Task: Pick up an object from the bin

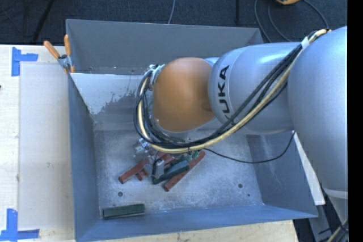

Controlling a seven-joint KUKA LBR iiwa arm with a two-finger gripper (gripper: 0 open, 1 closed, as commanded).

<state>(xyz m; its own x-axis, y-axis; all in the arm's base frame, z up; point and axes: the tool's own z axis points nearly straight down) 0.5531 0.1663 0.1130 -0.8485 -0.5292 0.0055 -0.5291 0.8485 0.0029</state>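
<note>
Seen from above, my claw (148, 153) is low in the middle of the grey bin (82, 178), tucked under my own orange wrist cover (178, 93). Whether it is spread or clamped on anything I cannot tell. Right beneath it lies a small heap: reddish-brown sticks (131, 174) left and right, dark green pieces (178, 170) between them. A dark flat bar (123, 211) lies apart at lower left. The sticks look crossed, so I judge a lift could drag a neighbour or let one slip.

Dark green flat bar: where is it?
Camera view: dark green flat bar lies by the grey metal bin's lower-left corner, below the brown stick heap.
</note>
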